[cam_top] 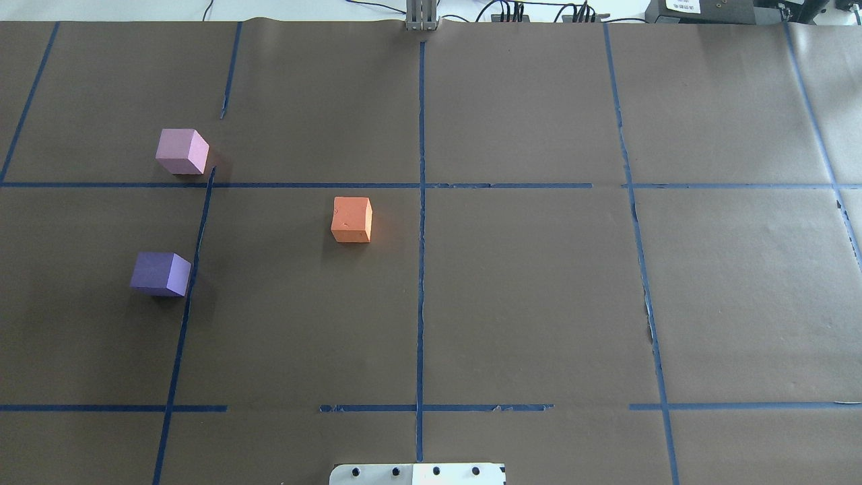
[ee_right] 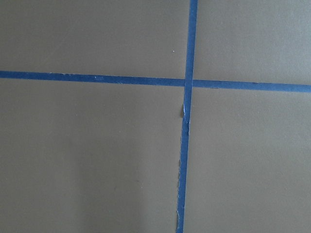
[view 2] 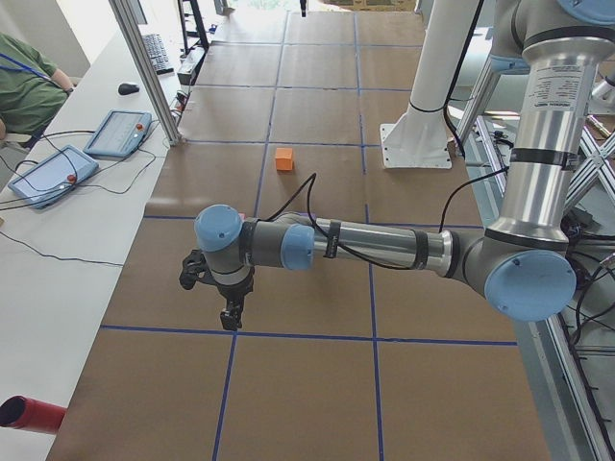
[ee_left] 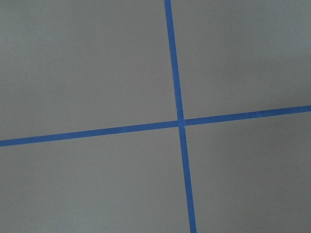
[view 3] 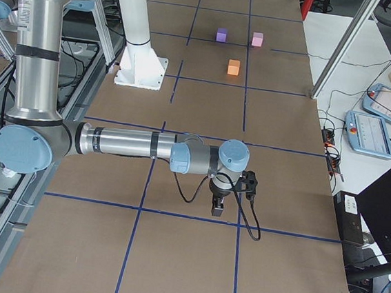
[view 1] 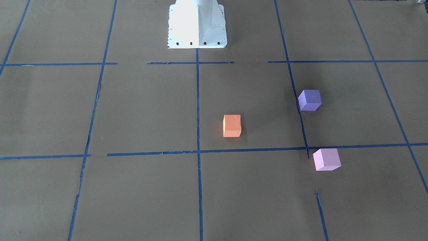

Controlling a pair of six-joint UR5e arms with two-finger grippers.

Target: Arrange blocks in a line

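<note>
Three blocks sit apart on the robot's left half of the brown paper-covered worktop [cam_top: 539, 303], forming a triangle rather than a line. The orange matte foam cube [cam_top: 351, 219] lies just left of the centre blue tape strip [cam_top: 421, 269]. The pale pink-lilac matte foam cube [cam_top: 181, 151] is nearer the far edge. The violet-purple matte foam cube [cam_top: 160, 274] is nearer the robot's edge, and both lie towards the left end. The left gripper [view 2: 231, 312] hangs over the left end and the right gripper [view 3: 219, 207] over the right end (whether their fingers are parted or closed cannot be told). Neither is near a cube.
</note>
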